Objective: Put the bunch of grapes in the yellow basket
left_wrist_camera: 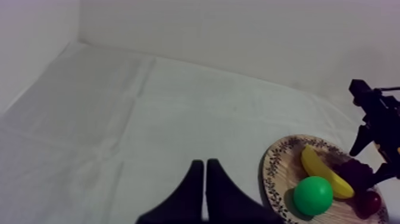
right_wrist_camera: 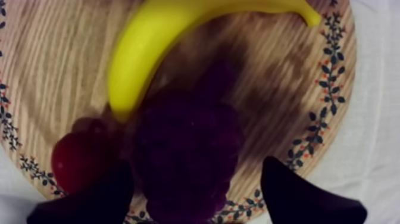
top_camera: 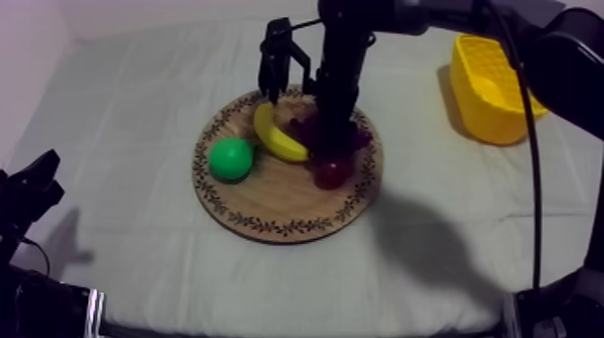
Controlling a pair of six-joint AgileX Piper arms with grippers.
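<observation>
A: Looking at the bunch of grapes [right_wrist_camera: 187,149]: lying on the wooden board [right_wrist_camera: 59,71], just beside the banana [right_wrist_camera: 161,36] and the small red fruit [right_wrist_camera: 74,158].

B: Straddling it with the right end effector [right_wrist_camera: 196,179], released, gripping nothing yet.

A: Probably risking pinching the small red fruit too, crowding one finger so closely, or shoving the banana while closing.

B: Keeping the left end effector [left_wrist_camera: 205,173] clenched on nothing, low over the worktop [left_wrist_camera: 119,119], well apart from the yellow basket [top_camera: 490,90].

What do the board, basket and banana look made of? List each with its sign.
Board: wood, matte; grain lines show, printed leaf rim.
Basket: likely plastic; even yellow, dimpled or perforated walls.
Banana: probably smooth plastic; uniform yellow, soft sheen.
</observation>
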